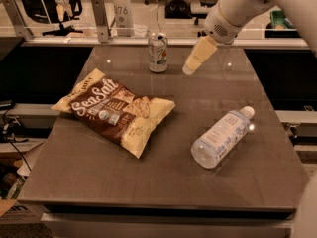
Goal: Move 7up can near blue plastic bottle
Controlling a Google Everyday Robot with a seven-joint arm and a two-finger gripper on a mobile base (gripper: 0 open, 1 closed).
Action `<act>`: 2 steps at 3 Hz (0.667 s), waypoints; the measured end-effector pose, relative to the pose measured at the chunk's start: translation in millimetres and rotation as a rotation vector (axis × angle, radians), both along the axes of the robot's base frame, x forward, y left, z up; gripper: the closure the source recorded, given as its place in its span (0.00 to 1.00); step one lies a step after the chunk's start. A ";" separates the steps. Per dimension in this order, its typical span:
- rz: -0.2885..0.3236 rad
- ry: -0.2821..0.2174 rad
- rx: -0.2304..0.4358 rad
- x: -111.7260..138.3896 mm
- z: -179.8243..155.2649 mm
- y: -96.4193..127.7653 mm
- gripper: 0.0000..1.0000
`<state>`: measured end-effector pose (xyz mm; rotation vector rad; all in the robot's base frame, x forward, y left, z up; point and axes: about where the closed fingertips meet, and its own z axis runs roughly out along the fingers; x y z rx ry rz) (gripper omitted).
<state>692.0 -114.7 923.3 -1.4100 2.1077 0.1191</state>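
In the camera view, the 7up can stands upright near the far edge of the table. The blue plastic bottle lies on its side on the right half of the table, with its white cap pointing to the far right, well apart from the can. The gripper hangs above the table just to the right of the can, near it but not touching. It holds nothing, and I cannot tell if it is spread or pressed together. I think the grasp is not yet begun, so most of the task remains. The first risk, in my opinion, is that a sideways approach hits the can, and then it may fall over or slide toward the far edge. The second risk is the bottle: it lies on its round side, so a small touch when the can is put down may make it roll away. The chip bag lies to the left, and its right corner could catch a low carry. Counted: one can, one bottle, one chip bag, one gripper.
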 end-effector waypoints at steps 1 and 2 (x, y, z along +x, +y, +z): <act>-0.014 0.012 0.036 24.0 -8.7 20.9 0.00; -0.018 0.024 0.075 41.5 -14.5 40.9 0.00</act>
